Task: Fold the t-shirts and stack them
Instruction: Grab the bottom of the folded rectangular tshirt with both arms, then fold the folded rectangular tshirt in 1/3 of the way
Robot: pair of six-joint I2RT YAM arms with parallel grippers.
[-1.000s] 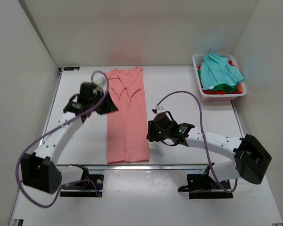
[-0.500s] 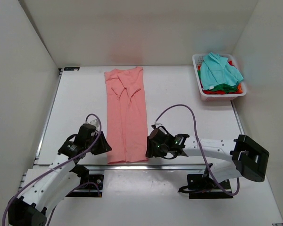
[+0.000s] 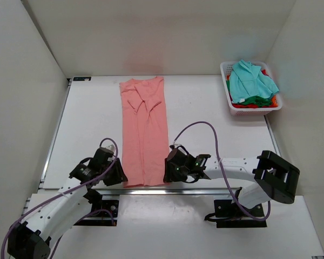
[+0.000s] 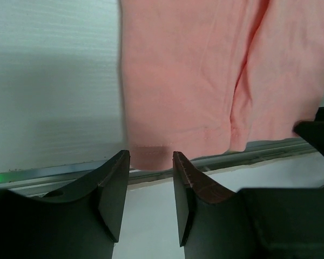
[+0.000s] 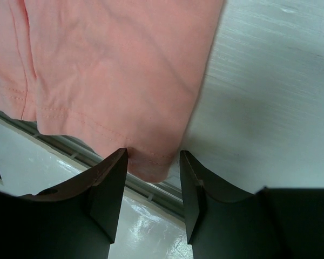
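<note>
1. Two black grippers sit low in the overhead frame, one at each bottom corner of a salmon-pink t-shirt (image 3: 144, 129).
2. The shirt lies flat as a long, narrow strip down the centre of the white table (image 3: 86, 118). Its sleeves are folded inward near the top, and its hem reaches the table's lower edge.
3. The left gripper (image 3: 119, 175) is at the hem's lower-left corner. Its wrist view shows the jaws a little apart, with the cloth corner between the tips and not pinched.
4. The right gripper (image 3: 167, 174) is at the lower-right corner. Its jaws are likewise parted around the cloth corner without clamping it.
5. At the upper right, a white plastic basket (image 3: 225, 69) holds a teal t-shirt (image 3: 251, 81) heaped over a green shirt (image 3: 256, 100) and a red shirt (image 3: 244, 106).
</note>
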